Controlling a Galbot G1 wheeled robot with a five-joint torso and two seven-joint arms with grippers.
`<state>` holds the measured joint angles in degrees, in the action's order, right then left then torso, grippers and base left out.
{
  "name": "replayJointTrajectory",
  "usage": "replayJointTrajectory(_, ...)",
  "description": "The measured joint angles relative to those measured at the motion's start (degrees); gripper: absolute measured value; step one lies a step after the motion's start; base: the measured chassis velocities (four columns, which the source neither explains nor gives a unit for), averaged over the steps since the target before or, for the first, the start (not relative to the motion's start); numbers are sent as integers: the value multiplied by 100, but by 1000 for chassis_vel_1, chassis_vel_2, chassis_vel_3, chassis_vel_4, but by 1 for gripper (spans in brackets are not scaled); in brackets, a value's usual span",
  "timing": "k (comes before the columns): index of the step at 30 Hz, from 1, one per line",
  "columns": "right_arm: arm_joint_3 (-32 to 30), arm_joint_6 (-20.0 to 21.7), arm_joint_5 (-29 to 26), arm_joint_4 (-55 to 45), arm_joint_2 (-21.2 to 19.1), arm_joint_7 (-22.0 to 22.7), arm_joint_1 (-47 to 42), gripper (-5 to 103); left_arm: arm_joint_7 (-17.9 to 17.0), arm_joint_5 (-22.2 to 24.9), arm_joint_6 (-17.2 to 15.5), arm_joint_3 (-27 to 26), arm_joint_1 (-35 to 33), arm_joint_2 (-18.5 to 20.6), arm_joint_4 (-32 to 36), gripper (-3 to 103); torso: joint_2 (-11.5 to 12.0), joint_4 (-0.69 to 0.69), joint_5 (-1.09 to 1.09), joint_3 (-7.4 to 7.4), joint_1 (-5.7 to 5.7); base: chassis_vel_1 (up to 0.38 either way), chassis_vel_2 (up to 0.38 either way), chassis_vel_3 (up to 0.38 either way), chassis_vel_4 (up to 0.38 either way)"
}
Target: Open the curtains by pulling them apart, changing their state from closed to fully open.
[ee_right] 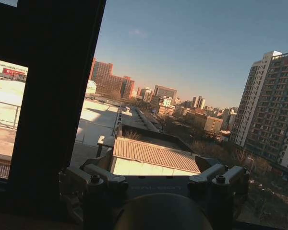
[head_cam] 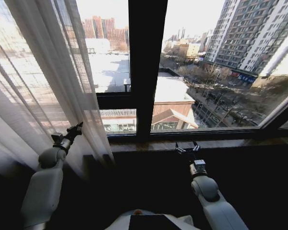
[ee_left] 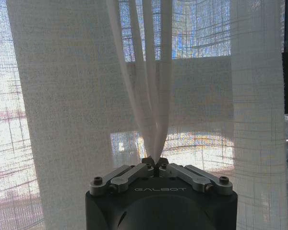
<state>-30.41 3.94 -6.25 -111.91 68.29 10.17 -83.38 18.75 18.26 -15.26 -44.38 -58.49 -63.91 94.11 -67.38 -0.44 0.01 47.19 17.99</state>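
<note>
The curtains (head_cam: 43,86) were seen gathered at the left of the window, their pleats running vertically, down to arm height. A fold of the fabric (ee_left: 151,110) was pinched between the closed fingers of the left gripper (head_cam: 76,128), that arm being raised forward and to the left. The right gripper (head_cam: 188,148) was held with fingers spread near the window sill (head_cam: 149,143), well apart from the fabric, before bare glass.

Sheer pleated curtains (head_cam: 43,91) (bunched left)
</note>
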Motion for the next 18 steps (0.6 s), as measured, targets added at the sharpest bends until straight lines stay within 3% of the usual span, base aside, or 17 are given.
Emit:
replayJointTrajectory(10,27,-34,30,19,19,0,-12,100,-5,28,15,-101,-135,31,103,0,0,0,1,0,0,63,56,-53,-62)
replayJointTrajectory(18,30,-74,33,16,24,-1,-47,100,-12,45,19,-146,-232,42,245,0,0,0,0,0,0,213,209,-229,-219)
